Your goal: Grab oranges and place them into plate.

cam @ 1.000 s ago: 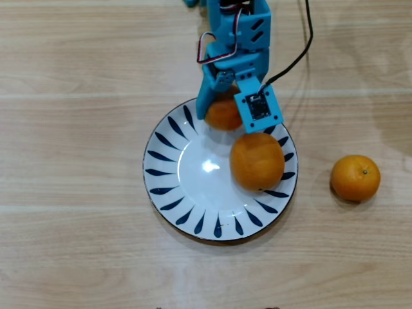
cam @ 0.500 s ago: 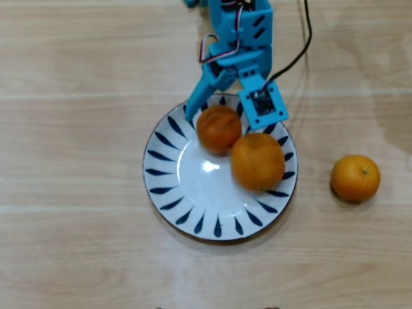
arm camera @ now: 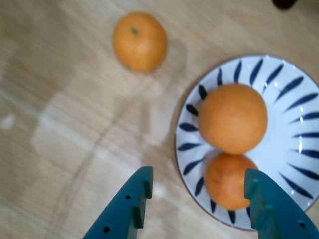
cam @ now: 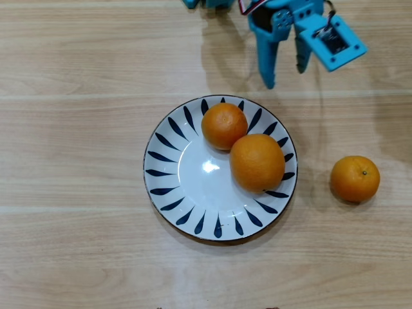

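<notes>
Orange count: two oranges [cam: 224,125] [cam: 257,161] resting touching on the plate [cam: 168,187]; third orange [cam: 355,178] sitting on the table; I'm reading gripper [cam: 285,76] as spread empty, needing to reach there next

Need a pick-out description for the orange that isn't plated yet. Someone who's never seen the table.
Find the round white plate with dark blue leaf strokes on the wooden table; two oranges sit touching on it. In the overhead view, look right of the plate's rim: the loose orange lies alone on bare wood. It is the only one off the plate, touching nothing.
</notes>
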Robot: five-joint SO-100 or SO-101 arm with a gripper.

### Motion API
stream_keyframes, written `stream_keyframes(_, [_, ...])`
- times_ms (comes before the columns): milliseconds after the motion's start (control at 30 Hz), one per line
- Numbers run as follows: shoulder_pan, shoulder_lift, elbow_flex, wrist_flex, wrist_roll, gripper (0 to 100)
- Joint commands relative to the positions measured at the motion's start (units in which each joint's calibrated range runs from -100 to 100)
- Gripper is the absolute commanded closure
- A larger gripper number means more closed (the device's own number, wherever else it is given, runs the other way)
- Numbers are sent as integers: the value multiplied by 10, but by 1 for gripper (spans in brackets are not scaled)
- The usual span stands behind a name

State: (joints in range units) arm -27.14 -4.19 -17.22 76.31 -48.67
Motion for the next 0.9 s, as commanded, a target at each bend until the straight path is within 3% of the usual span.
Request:
stream_keyframes(0, [-30,62,-89,-58,-19,79])
stream_keyframes(233, [-66,186,-59,-314,-25,79])
stream_keyframes(433, [-83,241,-3,-488,-25,70])
stream_keyframes(633, [-88,279,26,-573,-25,61])
stream_keyframes(733, [-94,305,25,-594,-50,56])
stream_keyframes(867, [-100,344,23,-632,-67,56])
